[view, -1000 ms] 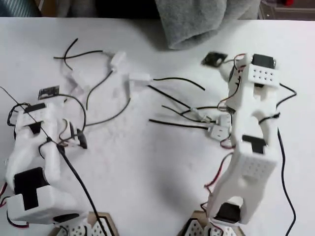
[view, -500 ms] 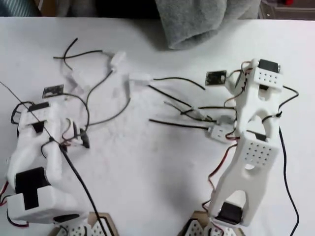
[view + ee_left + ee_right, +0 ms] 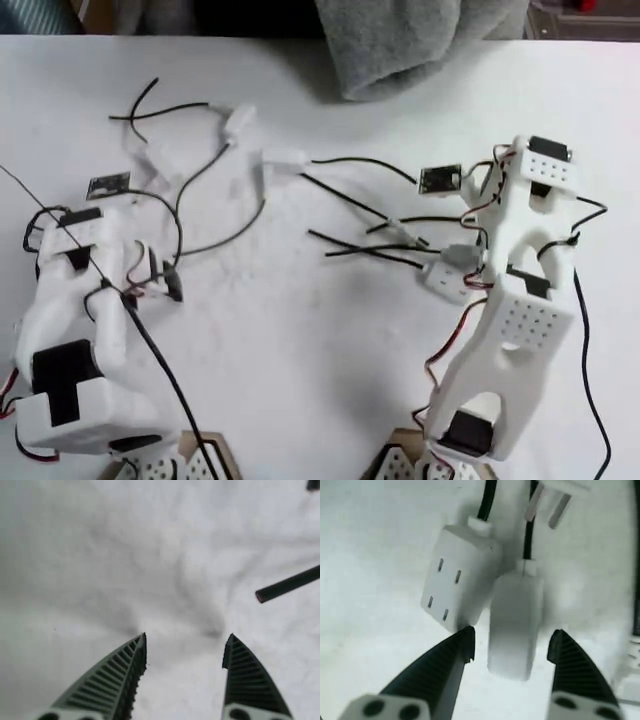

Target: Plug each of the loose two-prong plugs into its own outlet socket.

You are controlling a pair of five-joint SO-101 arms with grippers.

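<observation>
A white outlet socket [image 3: 460, 575] with two pairs of slots lies on the table beside a narrower white cable-end block [image 3: 515, 620]. My right gripper [image 3: 514, 631] is open just above that block, one finger on each side of it, and holds nothing. A two-prong plug [image 3: 555, 495] lies just beyond them. In the high view the socket [image 3: 443, 278] sits by the right gripper [image 3: 462, 262]. More white plugs [image 3: 285, 158] [image 3: 240, 122] lie at the back middle. My left gripper [image 3: 186, 639] hangs open over bare table, at the left [image 3: 162, 278].
Black cables [image 3: 360, 250] cross the middle of the white table [image 3: 300, 360] and loop at the back left [image 3: 190, 175]. One loose cable end [image 3: 287, 585] lies near the left gripper. A grey cloth [image 3: 400, 45] lies at the table's back edge.
The right arm has drawn back toward the near right, and the socket and its cables shifted with it. The left arm shifted slightly at first, then kept still.
</observation>
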